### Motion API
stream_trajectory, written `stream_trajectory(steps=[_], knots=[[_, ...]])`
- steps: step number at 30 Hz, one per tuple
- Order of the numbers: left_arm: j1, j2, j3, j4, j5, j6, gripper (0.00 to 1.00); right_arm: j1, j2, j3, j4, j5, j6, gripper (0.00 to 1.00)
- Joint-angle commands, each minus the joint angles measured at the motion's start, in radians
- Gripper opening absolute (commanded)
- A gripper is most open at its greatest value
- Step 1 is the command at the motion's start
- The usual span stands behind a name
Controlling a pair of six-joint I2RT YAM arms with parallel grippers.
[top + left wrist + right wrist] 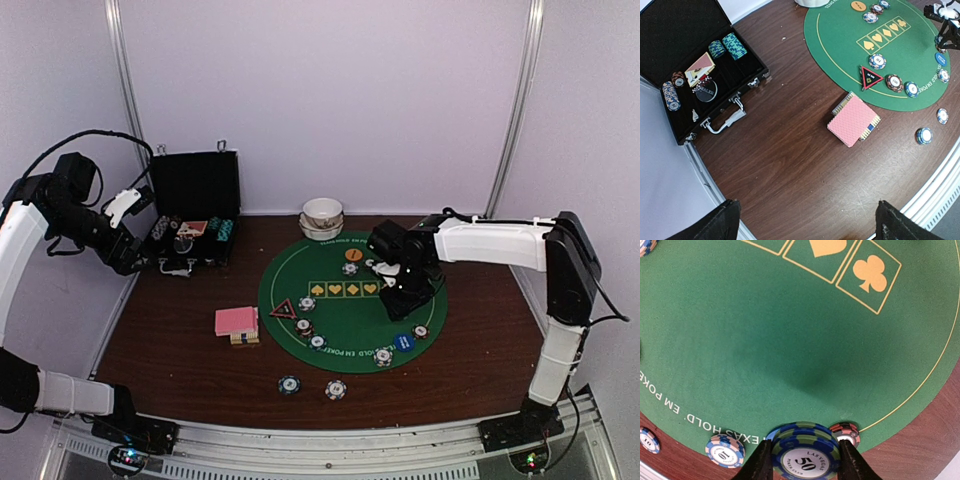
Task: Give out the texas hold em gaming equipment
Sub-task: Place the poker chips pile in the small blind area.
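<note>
Chip point(805, 452) in right hand point(805, 465), near mat point(765, 340) edge

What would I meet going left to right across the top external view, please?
The black case, pink card deck, red-rimmed triangle marker, white bowls, orange disc, blue disc.

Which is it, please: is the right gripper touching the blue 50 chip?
Touching: the right wrist view shows the right gripper clamping the blue 50 chip.

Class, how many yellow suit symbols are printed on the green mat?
5, in one row across the mat. The club is hidden in the top external view.
</note>
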Motion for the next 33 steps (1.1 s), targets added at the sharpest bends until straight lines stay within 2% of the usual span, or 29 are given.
stream_trajectory(steps=[1,11,26,33], knots=[[0.008,-0.001,0.026,-0.003,0.012,0.008,0.98,-0.017,0.002,-0.012,0.071,0.006,0.019,0.00],[0.008,-0.002,0.024,-0.005,0.008,0.010,0.98,-0.047,0.050,-0.018,0.107,-0.007,0.022,0.00],[0.007,-0.001,0.016,-0.004,0.016,0.014,0.98,-0.192,-0.061,-0.195,0.167,0.043,0.096,0.00],[0.008,-0.001,0.012,-0.004,0.022,0.017,0.98,-0.232,-0.069,-0.224,0.187,0.033,0.106,0.00]])
